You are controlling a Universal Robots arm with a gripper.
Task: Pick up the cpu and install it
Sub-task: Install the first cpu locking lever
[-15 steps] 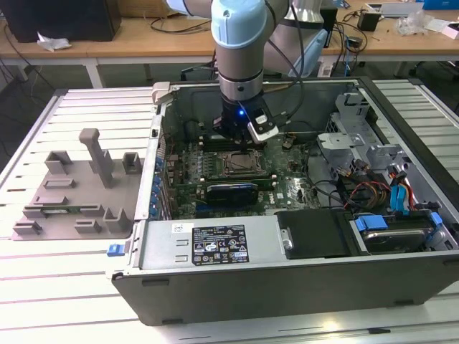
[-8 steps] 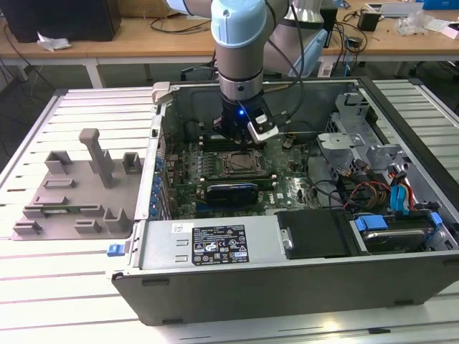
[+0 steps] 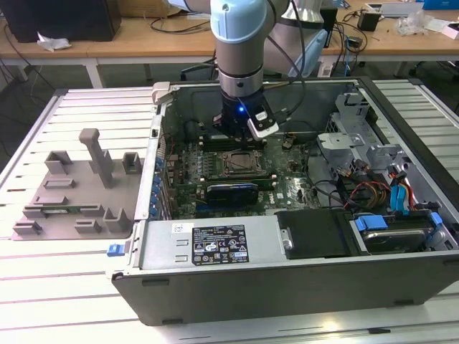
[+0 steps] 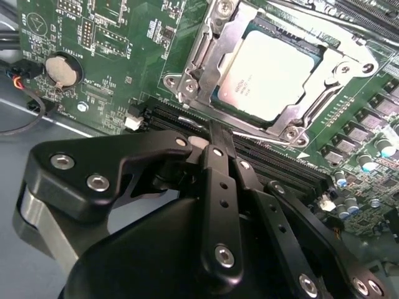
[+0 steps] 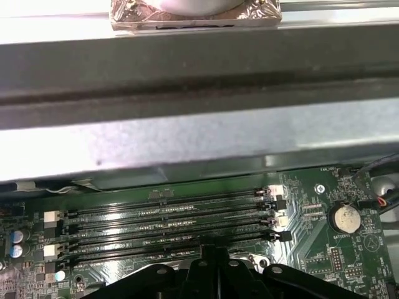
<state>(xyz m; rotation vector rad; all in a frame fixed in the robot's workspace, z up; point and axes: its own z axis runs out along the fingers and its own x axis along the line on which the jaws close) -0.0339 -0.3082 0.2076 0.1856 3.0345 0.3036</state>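
Second wrist view: the cpu (image 4: pixel 271 71) lies seated in the socket frame (image 4: pixel 193 59), with the gripper (image 4: pixel 215 129) poised just beside it, jaws together and empty. Light, stiff and likely fragile underneath, the slick-topped chip looks best taken by opposite edges.

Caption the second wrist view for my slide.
The cpu lies inside the metal socket frame on the green board, gripper close beside it.
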